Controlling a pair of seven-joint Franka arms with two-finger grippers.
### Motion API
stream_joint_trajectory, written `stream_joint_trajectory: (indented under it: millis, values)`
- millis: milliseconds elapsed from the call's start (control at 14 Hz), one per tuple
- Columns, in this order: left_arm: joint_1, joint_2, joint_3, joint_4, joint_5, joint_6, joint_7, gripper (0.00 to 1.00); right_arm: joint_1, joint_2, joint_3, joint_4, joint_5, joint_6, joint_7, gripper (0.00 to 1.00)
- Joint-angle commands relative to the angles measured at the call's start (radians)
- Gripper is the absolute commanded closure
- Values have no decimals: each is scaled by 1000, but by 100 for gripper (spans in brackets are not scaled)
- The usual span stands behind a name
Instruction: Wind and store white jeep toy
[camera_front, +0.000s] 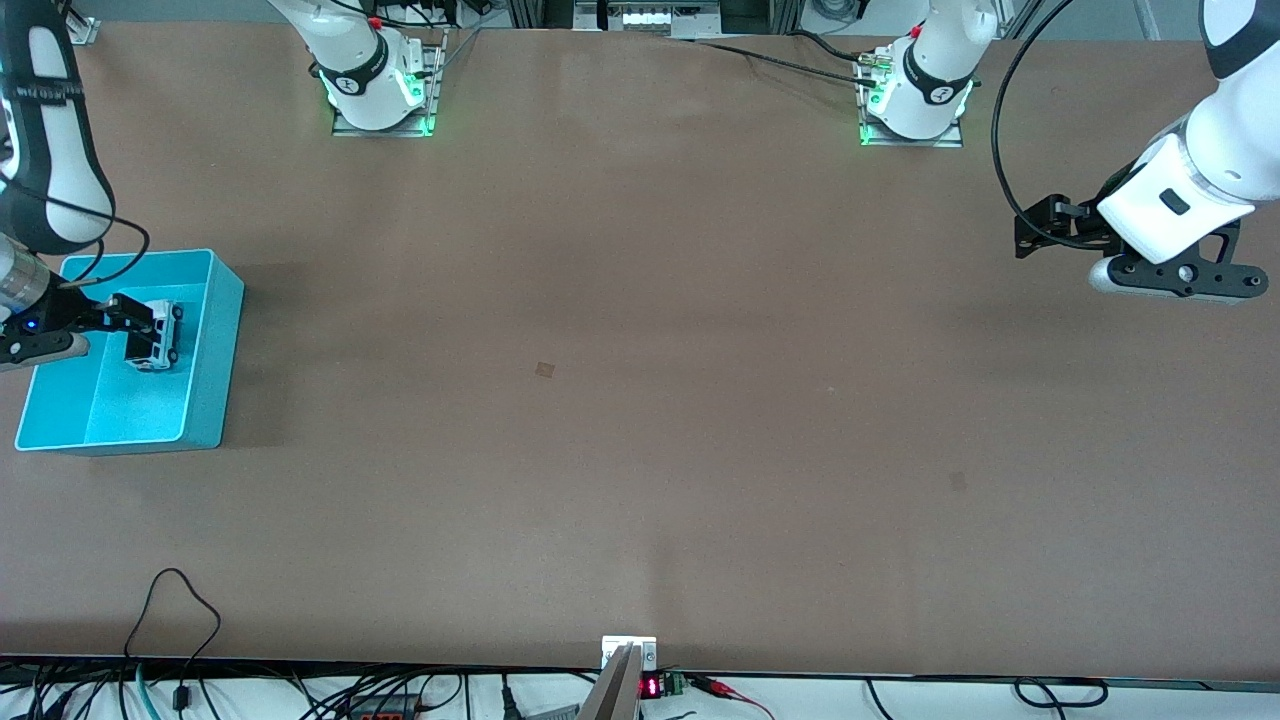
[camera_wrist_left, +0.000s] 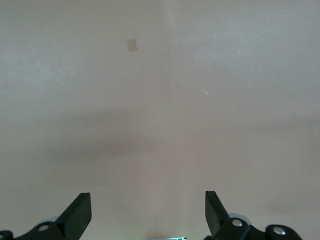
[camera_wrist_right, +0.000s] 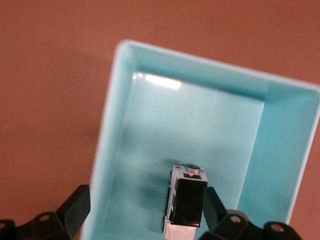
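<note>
In turquoise bin (camera_wrist_right: 210, 80): white jeep toy (camera_wrist_right: 186, 202) | right gripper (camera_wrist_right: 145, 212) fingers released | left gripper (camera_wrist_left: 148, 212) fingers spread

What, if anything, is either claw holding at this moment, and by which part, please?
Nothing is held. The right claw stands open over the turquoise bin, with the white jeep toy in the bin beside one finger. The left claw waits open over bare table.

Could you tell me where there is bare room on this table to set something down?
The brown tabletop is bare from the turquoise plastic bin to the open left gripper hovering at its own end. Crowding is only at the bin: the tiny white jeep toy sits inside, between the open right gripper fingers.
</note>
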Motion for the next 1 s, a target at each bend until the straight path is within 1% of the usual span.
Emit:
stream_joint_trajectory:
  millis: [0, 215, 358, 573, 717, 860, 932]
  values:
    - [1, 1, -4, 24, -19, -22, -6, 0, 56, -79, -4, 6, 0, -52, -35, 0]
    - [1, 1, -4, 24, -19, -22, -6, 0, 105, -113, -1, 52, 1, -140, -25, 0]
    - [2, 3, -4, 24, -19, -22, -6, 0, 170, -136, 2, 95, 4, -226, 19, 0]
    - [2, 1, -4, 24, -19, -22, -6, 0, 223, -166, 14, 153, -2, -361, 251, 0]
    - [1, 1, -4, 24, -19, -22, -6, 0, 222, -189, 57, 178, -2, -413, 358, 0]
    - [1, 3, -7, 24, -19, -22, -6, 0, 219, -220, 98, 181, -2, -453, 476, 0]
    - [1, 1, -7, 24, -19, -22, -6, 0, 219, -234, 114, 181, -2, -460, 504, 0]
